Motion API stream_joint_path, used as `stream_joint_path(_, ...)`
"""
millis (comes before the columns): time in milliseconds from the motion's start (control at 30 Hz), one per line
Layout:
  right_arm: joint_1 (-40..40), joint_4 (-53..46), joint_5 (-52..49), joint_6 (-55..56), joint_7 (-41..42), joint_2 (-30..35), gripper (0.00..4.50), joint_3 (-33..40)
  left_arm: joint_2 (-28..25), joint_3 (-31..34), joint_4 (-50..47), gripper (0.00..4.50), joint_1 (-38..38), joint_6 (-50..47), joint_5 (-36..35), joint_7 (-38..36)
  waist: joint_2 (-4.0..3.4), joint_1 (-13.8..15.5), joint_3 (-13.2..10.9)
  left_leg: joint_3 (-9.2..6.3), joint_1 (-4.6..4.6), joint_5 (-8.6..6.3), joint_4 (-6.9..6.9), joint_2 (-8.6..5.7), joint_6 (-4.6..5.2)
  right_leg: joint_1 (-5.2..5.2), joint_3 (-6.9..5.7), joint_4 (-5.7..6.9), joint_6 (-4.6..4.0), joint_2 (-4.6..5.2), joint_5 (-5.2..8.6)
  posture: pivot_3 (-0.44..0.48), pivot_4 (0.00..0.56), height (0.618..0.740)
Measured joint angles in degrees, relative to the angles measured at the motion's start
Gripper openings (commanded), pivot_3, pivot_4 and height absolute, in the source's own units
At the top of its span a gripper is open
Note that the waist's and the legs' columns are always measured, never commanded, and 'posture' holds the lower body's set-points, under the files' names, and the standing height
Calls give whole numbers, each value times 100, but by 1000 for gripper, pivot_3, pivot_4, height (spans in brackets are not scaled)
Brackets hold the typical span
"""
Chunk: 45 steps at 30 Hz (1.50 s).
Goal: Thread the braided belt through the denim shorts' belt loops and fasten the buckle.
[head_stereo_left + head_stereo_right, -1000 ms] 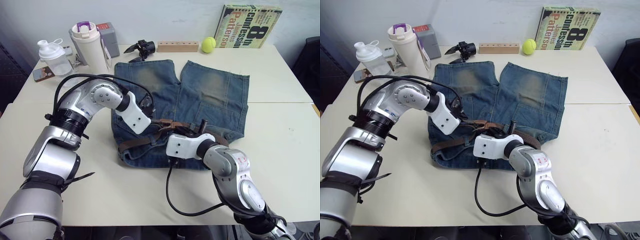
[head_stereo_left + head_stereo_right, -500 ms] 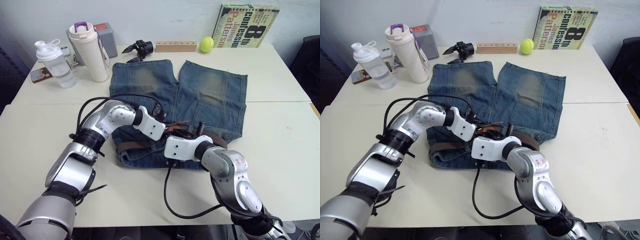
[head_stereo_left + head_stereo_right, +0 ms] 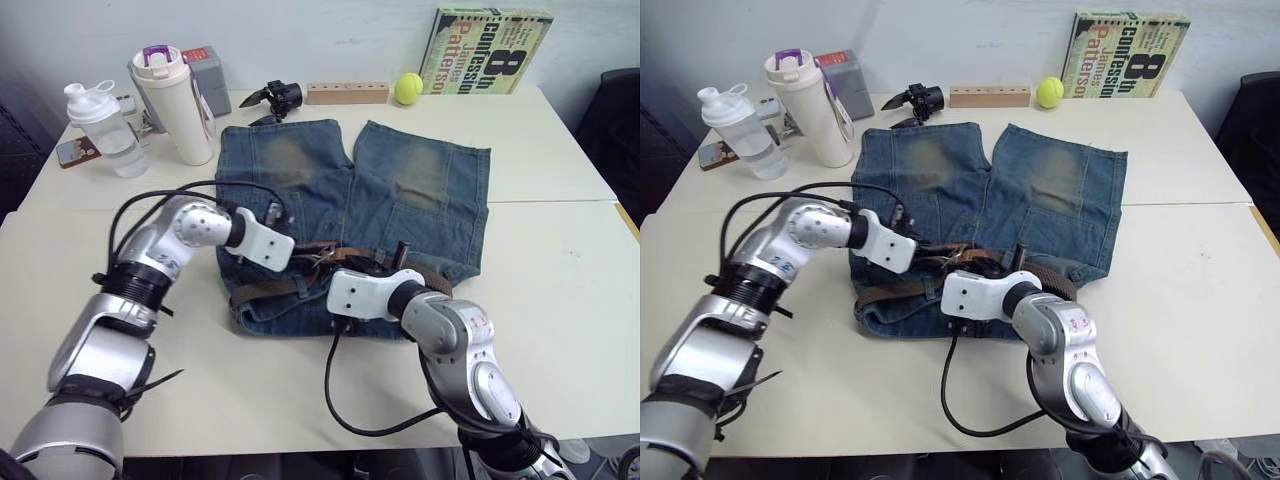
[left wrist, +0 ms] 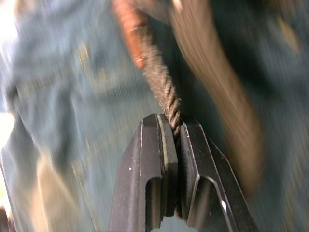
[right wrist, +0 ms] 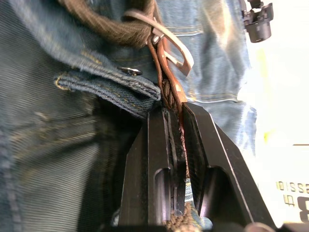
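The denim shorts [image 3: 420, 180] lie flat on the table, legs pointing away and waistband towards me. Along the waistband runs the braided belt [image 3: 262, 291]. My left gripper [image 3: 298, 256] is shut on the belt's woven part [image 4: 166, 94] left of the middle of the waistband. Just to its right, my right gripper [image 3: 378, 266] is shut on the belt [image 5: 169, 96] right below the buckle [image 5: 170, 44], which lies against a denim waistband edge [image 5: 108, 87]. I can pick out only some of the belt loops under the belt and grippers.
At the back left stand a shaker bottle [image 3: 100, 125], a white tumbler [image 3: 175, 105] and a phone [image 3: 70, 150]. A black gadget [image 3: 280, 97], a wooden block [image 3: 347, 93], a tennis ball [image 3: 407, 88] and a book [image 3: 485, 50] line the far edge.
The left gripper first slid right along the waistband towards the right gripper, then drew back left, still on the belt. The right gripper stayed put. The camera shifted slightly.
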State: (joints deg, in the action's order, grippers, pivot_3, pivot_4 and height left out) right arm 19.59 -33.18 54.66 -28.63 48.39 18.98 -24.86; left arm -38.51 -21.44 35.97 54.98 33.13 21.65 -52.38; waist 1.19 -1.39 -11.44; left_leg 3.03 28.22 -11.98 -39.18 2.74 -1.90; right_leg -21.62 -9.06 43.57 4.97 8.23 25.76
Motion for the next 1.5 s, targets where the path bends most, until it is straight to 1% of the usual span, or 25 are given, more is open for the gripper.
stream_joint_path(133, 238, 182, -185, 362, -6, 351, 68, 83, -90, 43, -259, 0, -163, -124, -78, -65, 0, 14, 0, 0, 0, 0, -1, -10, 0, 0, 0, -2, 2, 14, 1, 0, 150, 657)
stream_joint_path(200, 429, 395, -415, 893, -6, 833, 68, 114, -90, 69, -437, 0, -375, -321, -149, -90, 0, 21, 0, 0, 3, 0, -4, -11, 0, 0, -3, 1, 4, 16, 2, 0, 150, 657)
stream_joint_path(400, 879, 933, -676, 1939, -17, 1457, 68, 56, -107, 254, -783, 0, -478, -753, -224, -47, 1, 2, 0, 1, 2, 0, -5, -10, 0, -1, -5, 4, 5, 16, 3, 0, 150, 657)
stream_joint_path(567, 1232, 1536, -686, 2568, -136, 1439, 68, -82, -165, 371, -1350, 0, -897, -1331, -354, -104, 0, -31, 0, 1, -2, 0, -7, -4, 0, -2, -5, 26, -1, 12, 8, 0, 150, 657)
stream_joint_path(667, 1244, 1749, -692, 2590, -247, 1245, 68, -94, -147, 549, -1652, 0, -1130, -1856, -492, -95, 1, -23, 0, 0, -1, 0, -9, -4, 0, -3, -4, 31, -1, 13, 9, 0, 150, 657)
stream_joint_path(733, 1041, 1747, -753, 2442, -334, 1098, 68, 35, 54, 860, -2051, 0, -1328, -2513, -796, -51, 2, -10, 1, -1, -1, 0, -10, -5, 0, 1, -3, 32, -1, 15, 9, 0, 150, 657)
stream_joint_path(833, 795, 1622, -809, 2181, -379, 976, 68, 174, 296, 1067, -2452, 0, -1528, -3088, -1065, 121, 5, 1, 3, -4, -1, 0, -12, -6, 0, 5, -2, 29, 0, 16, 9, 0, 150, 657)
stream_joint_path(900, 430, 1339, -903, 1858, -371, 830, 68, 371, 693, 1347, -2718, 0, -1750, -3556, -1310, 439, 7, 23, 4, -9, 0, 0, -13, -5, 0, 6, -2, 29, 0, 17, 9, 0, 150, 657)
stream_joint_path(1067, -479, 388, -1192, 1187, -71, 663, 68, 749, 1181, 1619, -3092, 0, -2172, -4122, -1707, 838, 9, 116, 6, -15, 1, 0, -13, -7, 0, 8, -2, 26, 0, 17, 10, 0, 150, 657)
stream_joint_path(1167, -936, -78, -1308, 922, 171, 670, 68, 780, 1230, 1674, -3107, 0, -2305, -4238, -1822, 885, 11, 131, 7, -16, 0, 0, -15, -8, 0, 8, -2, 19, 1, 12, 10, 0, 150, 657)
stream_joint_path(1200, -1073, -229, -1321, 832, 251, 667, 892, 759, 1243, 1698, -3100, 0, -2338, -4271, -1860, 893, 10, 126, 7, -14, 0, 0, -14, -6, 0, 8, -1, 17, 0, 11, 10, 0, 150, 657)
stream_joint_path(1233, -1193, -376, -1314, 742, 308, 643, 1112, 753, 1274, 1717, -3101, 0, -2366, -4297, -1917, 897, 10, 125, 7, -12, -1, 0, -13, -6, 0, 8, -1, 13, -5, 10, 12, 0, 150, 657)
stream_joint_path(1267, -1280, -484, -1299, 656, 337, 608, 1623, 752, 1313, 1736, -3106, 0, -2390, -4313, -1975, 894, 10, 126, 7, -11, -2, 0, -12, -7, 0, 8, 0, 11, -9, 11, 15, 0, 150, 657)
stream_joint_path(1300, -1340, -558, -1271, 587, 344, 557, 1896, 736, 1348, 1746, -3113, 0, -2419, -4333, -2041, 876, 11, 125, 8, -11, -4, 0, -12, -7, 0, 8, 1, 14, -10, 11, 15, 0, 150, 657)
stream_joint_path(1367, -1438, -667, -986, 333, 269, 311, 2673, 592, 1492, 1730, -3309, 0, -2648, -4420, -2396, 667, 13, 124, 9, -11, -6, 1, -13, -6, -2, 7, 2, 18, -13, 10, 17, 0, 150, 657)
stream_joint_path(1433, -1438, -636, -833, 232, 60, 232, 3356, 506, 1493, 1684, -3342, 0, -2686, -4443, -2520, 560, 14, 138, 9, -12, -6, 1, -13, -6, -2, 7, 0, 18, -15, 10, 18, 0, 150, 657)
stream_joint_path(1500, -1479, -485, -667, 308, -254, 204, 3356, 485, 1491, 1683, -3342, 0, -2686, -4459, -2548, 532, 16, 142, 11, -10, -6, 1, -13, -8, -2, 8, 1, 17, -14, 12, 18, 0, 150, 657)
